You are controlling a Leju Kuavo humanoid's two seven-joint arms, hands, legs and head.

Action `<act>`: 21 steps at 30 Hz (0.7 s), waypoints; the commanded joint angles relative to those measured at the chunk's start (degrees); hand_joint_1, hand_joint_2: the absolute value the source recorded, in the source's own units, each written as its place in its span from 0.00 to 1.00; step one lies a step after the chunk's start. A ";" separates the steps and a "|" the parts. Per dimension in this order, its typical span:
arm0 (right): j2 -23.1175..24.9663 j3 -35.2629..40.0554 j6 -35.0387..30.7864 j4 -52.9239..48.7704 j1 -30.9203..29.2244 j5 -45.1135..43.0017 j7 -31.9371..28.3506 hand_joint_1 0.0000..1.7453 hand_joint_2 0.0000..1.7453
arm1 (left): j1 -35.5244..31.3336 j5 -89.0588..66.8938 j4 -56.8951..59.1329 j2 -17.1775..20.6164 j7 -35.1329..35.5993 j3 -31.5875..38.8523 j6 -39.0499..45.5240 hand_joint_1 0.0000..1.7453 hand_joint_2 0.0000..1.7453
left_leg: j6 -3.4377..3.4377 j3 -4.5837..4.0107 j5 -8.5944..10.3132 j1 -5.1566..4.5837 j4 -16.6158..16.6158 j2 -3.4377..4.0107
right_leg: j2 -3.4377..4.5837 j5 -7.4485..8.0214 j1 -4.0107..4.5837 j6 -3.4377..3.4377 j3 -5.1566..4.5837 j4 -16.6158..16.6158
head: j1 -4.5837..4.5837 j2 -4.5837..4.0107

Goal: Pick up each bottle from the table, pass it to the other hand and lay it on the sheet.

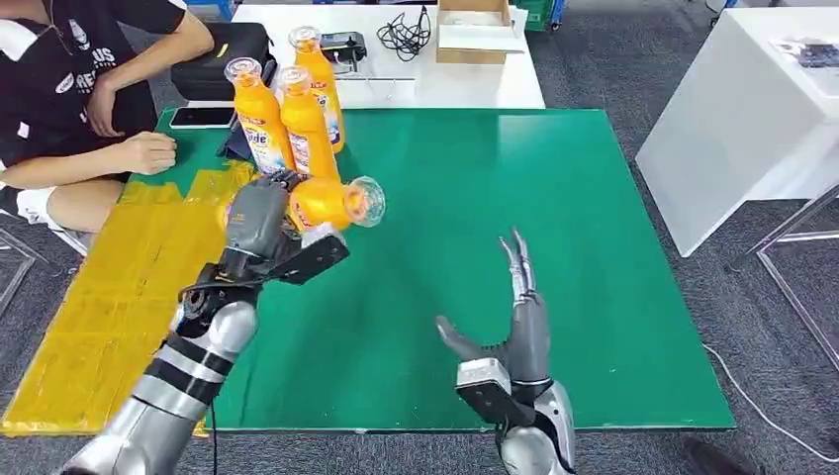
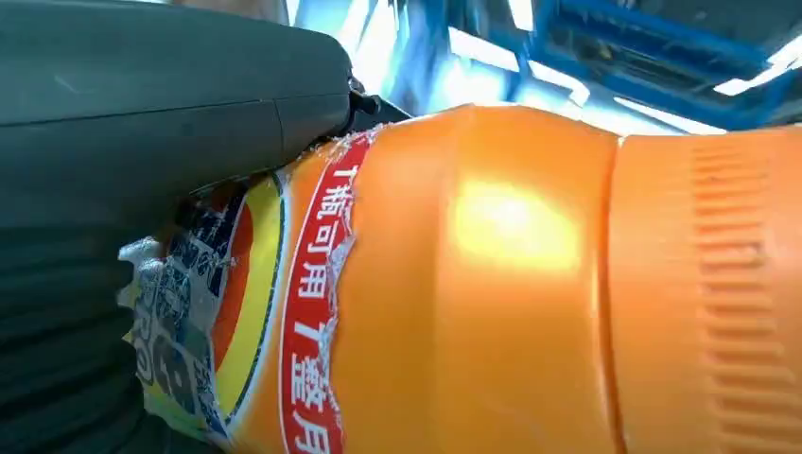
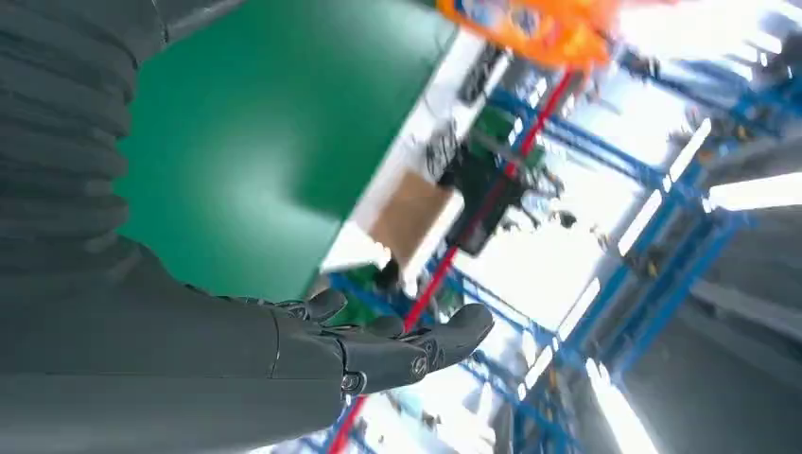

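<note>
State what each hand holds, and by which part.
The left hand grips an orange bottle around its labelled body, cap end pointing right. The right hand holds nothing.

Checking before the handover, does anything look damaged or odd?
Yes: the label on the bottle held by the left hand is torn and ragged along its edge in the left wrist view. The three standing bottles look fine.

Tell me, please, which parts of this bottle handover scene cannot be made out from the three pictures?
- Held bottle: head view, the left hand covers its base and most of its label.
- Its cap: left wrist view, cut off by the picture's edge.
- Label text on the three standing bottles: head view, too small to read.
- Bottle in the right wrist view: blurred and cropped.
- Right hand fingers: right wrist view, partly hidden behind the nearest one.
</note>
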 commanded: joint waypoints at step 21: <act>-2.20 -8.56 1.10 -9.60 3.47 5.69 2.65 0.00 1.00 | -13.60 -20.48 49.08 3.25 9.13 2.93 -9.83 1.00 1.00 | -0.15 0.35 0.03 0.00 -0.13 0.09 | 0.09 -0.04 -0.02 -0.01 0.36 -0.08 | 0.00 0.00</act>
